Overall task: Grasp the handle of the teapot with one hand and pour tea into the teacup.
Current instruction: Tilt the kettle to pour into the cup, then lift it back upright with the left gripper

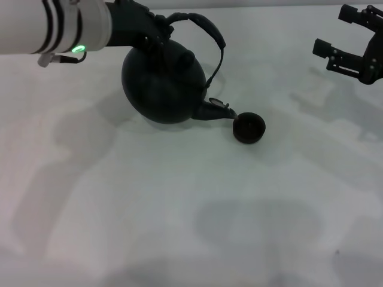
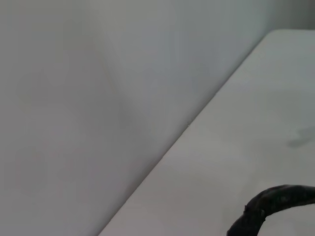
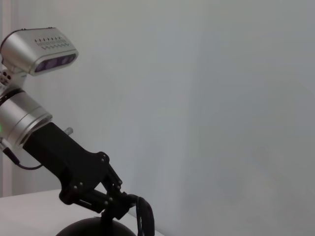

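Observation:
The dark round teapot (image 1: 161, 84) is tilted, its short spout (image 1: 216, 109) pointing down to the rim of the small dark teacup (image 1: 249, 128) on the white table. My left gripper (image 1: 157, 27) is shut on one end of the arched handle (image 1: 206, 27) at the top left of the head view. The right wrist view shows the same hold: left gripper (image 3: 120, 204), handle (image 3: 146, 219), top of the teapot (image 3: 93, 228). A piece of the handle (image 2: 275, 201) crosses the left wrist view. My right gripper (image 1: 342, 34) hangs open at the far right, well away from the pot.
The white table (image 1: 179, 209) stretches bare in front of the pot and cup. A plain grey wall (image 2: 74, 98) stands behind the table's far edge.

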`<state>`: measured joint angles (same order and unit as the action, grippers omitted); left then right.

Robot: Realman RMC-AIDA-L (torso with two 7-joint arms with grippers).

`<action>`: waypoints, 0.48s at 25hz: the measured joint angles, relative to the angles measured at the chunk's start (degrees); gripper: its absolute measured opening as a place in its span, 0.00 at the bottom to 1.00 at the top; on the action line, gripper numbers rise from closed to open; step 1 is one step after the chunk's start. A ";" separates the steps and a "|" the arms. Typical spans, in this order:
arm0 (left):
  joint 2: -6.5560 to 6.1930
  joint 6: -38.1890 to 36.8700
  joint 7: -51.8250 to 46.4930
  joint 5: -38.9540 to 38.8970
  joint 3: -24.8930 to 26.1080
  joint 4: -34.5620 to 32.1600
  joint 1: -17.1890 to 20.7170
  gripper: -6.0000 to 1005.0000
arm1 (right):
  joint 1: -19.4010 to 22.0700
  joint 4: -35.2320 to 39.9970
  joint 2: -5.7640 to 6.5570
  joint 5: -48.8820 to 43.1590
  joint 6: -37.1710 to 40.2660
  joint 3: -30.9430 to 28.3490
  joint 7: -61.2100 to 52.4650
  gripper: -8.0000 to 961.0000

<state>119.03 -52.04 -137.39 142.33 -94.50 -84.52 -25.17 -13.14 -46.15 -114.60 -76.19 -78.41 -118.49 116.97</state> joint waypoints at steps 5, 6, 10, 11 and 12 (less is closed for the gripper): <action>-0.02 -0.75 -2.87 4.14 -2.02 -0.91 -1.04 0.15 | 0.10 0.02 0.00 0.00 0.01 -0.25 0.05 0.89; -0.03 -0.91 -3.28 4.71 -2.21 -0.99 -1.28 0.15 | 0.12 0.04 0.00 0.00 0.01 -0.25 0.05 0.89; -0.03 -1.16 -4.39 6.13 -2.81 -1.27 -1.98 0.15 | 0.09 0.28 0.00 -0.01 -0.02 -0.25 0.12 0.89; -0.03 -1.17 -4.69 6.48 -2.98 -1.39 -2.19 0.15 | 0.05 0.39 0.00 -0.01 -0.03 -0.24 0.13 0.89; -0.03 -1.20 -5.08 6.82 -3.16 -1.45 -2.42 0.15 | 0.01 0.50 0.00 -0.03 -0.03 -0.24 0.13 0.89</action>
<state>119.00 -53.24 -142.47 149.16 -97.66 -85.97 -27.59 -13.13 -45.64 -114.61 -76.21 -78.44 -118.74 117.10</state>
